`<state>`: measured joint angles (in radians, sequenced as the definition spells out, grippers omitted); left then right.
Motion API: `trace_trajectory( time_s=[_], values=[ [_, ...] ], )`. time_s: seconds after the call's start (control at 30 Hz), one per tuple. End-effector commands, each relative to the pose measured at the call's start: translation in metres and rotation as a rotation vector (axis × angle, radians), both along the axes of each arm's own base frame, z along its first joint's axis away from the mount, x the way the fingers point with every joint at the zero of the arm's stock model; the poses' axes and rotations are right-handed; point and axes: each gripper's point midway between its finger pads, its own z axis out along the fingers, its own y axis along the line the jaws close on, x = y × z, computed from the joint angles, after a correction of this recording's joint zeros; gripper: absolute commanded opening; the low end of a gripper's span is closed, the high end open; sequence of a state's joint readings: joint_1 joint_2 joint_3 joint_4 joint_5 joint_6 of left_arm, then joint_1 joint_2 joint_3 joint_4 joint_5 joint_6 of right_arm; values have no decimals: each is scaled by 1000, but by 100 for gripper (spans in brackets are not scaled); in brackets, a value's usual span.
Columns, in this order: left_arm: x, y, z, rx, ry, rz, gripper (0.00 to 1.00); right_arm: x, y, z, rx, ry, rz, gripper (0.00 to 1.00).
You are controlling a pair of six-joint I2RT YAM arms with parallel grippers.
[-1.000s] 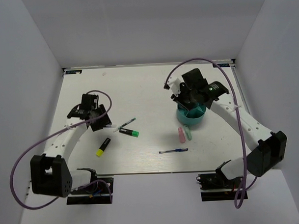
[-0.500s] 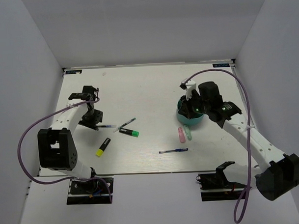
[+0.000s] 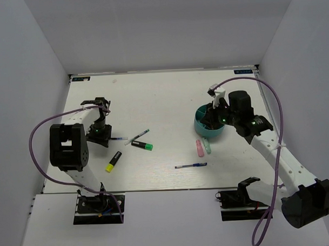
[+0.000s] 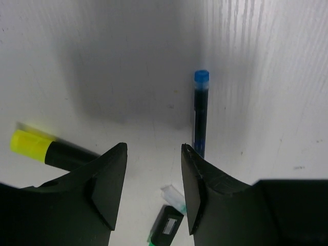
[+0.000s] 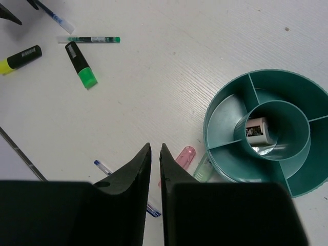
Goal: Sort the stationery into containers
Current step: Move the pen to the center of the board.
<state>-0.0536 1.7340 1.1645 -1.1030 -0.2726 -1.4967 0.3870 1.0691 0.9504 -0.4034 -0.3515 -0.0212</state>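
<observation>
The teal organiser stands at the right; in the right wrist view a small white eraser lies in its central tube. A pink marker and a pale green marker lie against its near side. One blue pen lies nearer the front. My right gripper hangs above the organiser, shut and empty. My left gripper is open, low over the table, beside another blue pen. Near it lie a yellow-capped highlighter and a green-capped highlighter.
A thin green pen lies just behind the green-capped highlighter. White walls enclose the table on the left, back and right. Purple cables loop from both arms.
My right gripper has turned and shut, still over the organiser. My left arm has folded in, and its gripper has shifted a little left and now points down by the blue pen.
</observation>
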Motion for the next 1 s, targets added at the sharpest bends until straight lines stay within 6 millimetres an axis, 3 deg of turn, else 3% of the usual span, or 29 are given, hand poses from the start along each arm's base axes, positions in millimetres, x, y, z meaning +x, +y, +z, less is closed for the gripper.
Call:
trace_trajectory(
  time_s=[0.0,0.2,0.63,0.97],
  values=[
    [18,8,2,25,-43,50,57,1,1,11,47,-33,6,15],
    [28,10,-7,26,-48,56,57,2,0,8,51,-22,13,14],
    [26,4,-40,-50,-55,61,56,3,0,-1,53,9,22,14],
    [30,-3,-9,-77,-173,-19,55,4,1,-9,47,31,34,14]
  ],
)
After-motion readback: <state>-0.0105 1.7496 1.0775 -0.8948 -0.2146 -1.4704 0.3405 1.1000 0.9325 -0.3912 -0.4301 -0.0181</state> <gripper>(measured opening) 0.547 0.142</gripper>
